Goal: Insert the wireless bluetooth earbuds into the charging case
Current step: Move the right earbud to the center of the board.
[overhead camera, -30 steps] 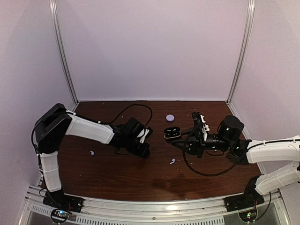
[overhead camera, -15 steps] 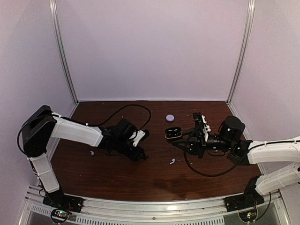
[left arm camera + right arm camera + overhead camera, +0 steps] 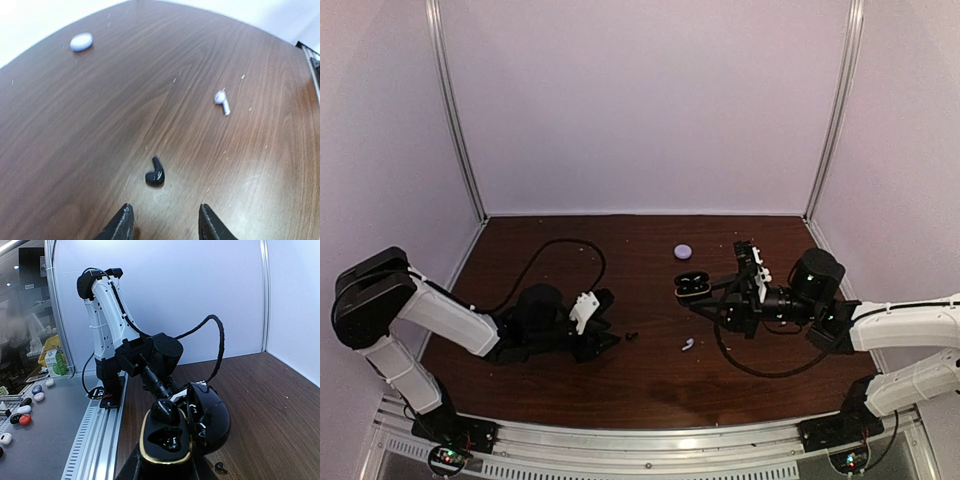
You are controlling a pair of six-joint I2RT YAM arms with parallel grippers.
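Enclosing walls point(image 3: 640, 110): pale, plain.
Table point(image 3: 650, 385): dark wood.
Lavender case point(image 3: 682, 250): closed, on table.
Pale earbud point(image 3: 687, 344): well nearer than lavender case.
Right claw point(image 3: 166, 467): grasping open black case point(image 3: 170, 435) near lavender case.
Left claw point(image 3: 162, 220): released, far from lavender case.

Smooth plastic earbud point(image 3: 221, 100), wood-grain table point(image 3: 75, 130)

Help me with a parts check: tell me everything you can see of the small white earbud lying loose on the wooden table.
The small pale white plastic earbud has a rounded head and a short straight stem, both smooth and slightly glossy. It lies on its side on the dark brown wooden table. In the left wrist view its head is farther away and its stem points nearer and to the right. Nothing touches it. The small black earbud lies apart from it, nearer the camera and to the left.
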